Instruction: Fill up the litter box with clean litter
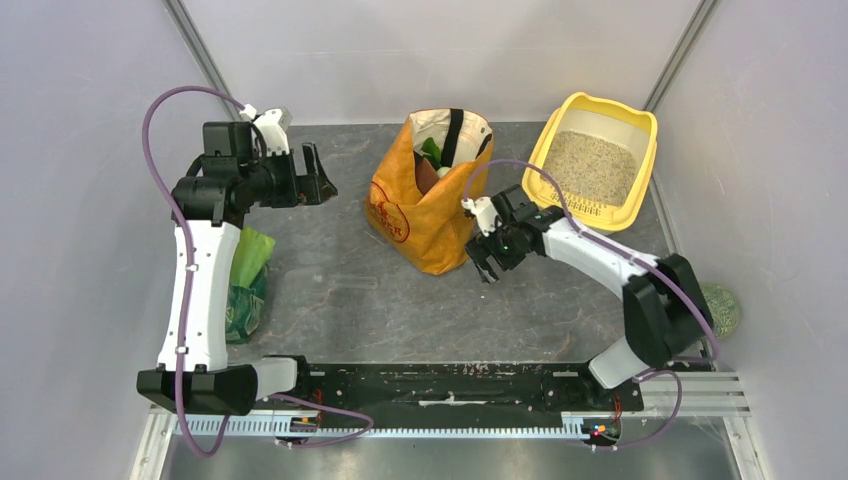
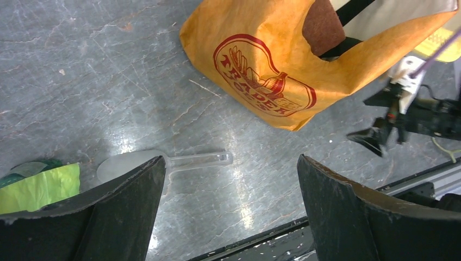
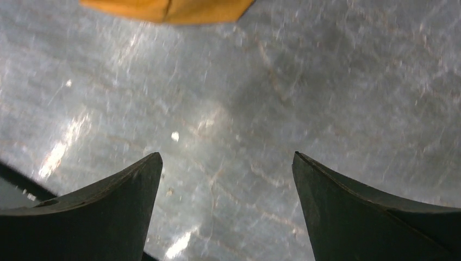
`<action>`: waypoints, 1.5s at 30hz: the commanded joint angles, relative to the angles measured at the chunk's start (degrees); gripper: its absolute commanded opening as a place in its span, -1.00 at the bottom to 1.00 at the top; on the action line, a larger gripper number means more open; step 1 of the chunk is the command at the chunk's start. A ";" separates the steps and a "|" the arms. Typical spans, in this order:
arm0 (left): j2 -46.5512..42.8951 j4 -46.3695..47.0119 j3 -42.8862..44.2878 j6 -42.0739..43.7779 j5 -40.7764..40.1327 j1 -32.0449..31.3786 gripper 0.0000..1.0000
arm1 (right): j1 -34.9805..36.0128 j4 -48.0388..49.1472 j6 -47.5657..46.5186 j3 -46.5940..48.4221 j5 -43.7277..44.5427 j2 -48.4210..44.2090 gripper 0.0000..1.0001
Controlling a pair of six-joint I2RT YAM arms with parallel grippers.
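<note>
Shallow yellow plastic rectangular litter box [image 1: 590, 208] stands at the far right corner of the grey worktop [image 1: 350, 300] and holds a layer of beige granular litter [image 1: 592, 165]. Green printed plastic bag [image 1: 245, 285] lies at the left edge, beside the left arm. Orange shopping bag [image 1: 420, 210] with red print stands upright at centre. Left gripper [image 1: 320, 175] hangs released, jaws wide, grasping nothing, left of the orange bag. Right gripper [image 1: 485, 262] is likewise spread and empty, just beside that bag's near corner. Clear plastic scoop [image 2: 185, 161] lies flat on the worktop beneath the left gripper.

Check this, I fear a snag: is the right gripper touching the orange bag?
Apart. Right wrist view shows bare table between the right gripper and the orange bag.
</note>
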 commanded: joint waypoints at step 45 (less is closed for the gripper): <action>2.42 10.18 -3.27 -4.30 16.84 8.73 0.94 | 4.52 -1.20 -0.87 27.31 -10.81 15.73 0.94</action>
